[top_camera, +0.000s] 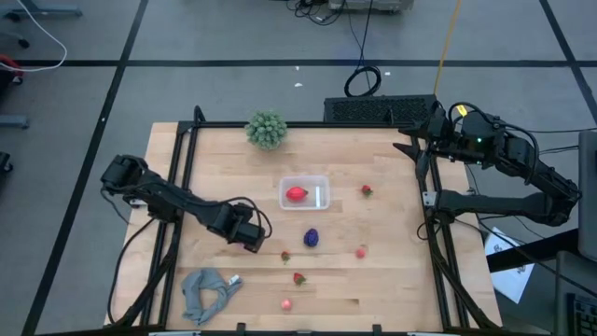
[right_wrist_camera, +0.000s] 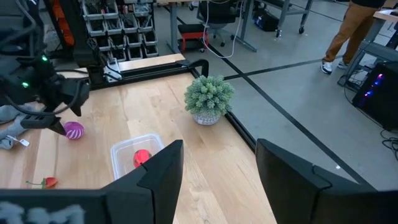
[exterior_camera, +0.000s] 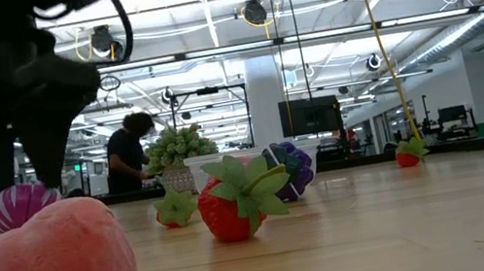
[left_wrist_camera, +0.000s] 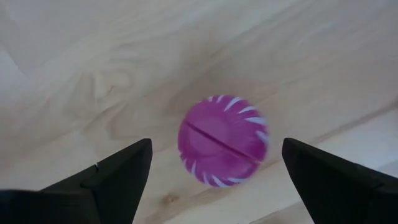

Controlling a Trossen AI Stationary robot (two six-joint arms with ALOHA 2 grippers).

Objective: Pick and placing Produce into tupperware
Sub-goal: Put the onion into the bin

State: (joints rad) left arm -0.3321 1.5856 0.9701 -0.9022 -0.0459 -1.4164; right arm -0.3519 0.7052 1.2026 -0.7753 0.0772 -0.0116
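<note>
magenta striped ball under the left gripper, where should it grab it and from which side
Grip the magenta striped ball across its widest middle, coming straight down from above. It is round and sits free on bare table, so no side is blocked. The left gripper is already open above it, one finger on either side; lowering and closing should probably do, kept centred so the ball does not roll out.

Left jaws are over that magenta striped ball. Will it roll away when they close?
Probably: the magenta ball looks round and sits free on bare wood. It looks soft, likely light, so the open left gripper should squeeze it centered.
</note>
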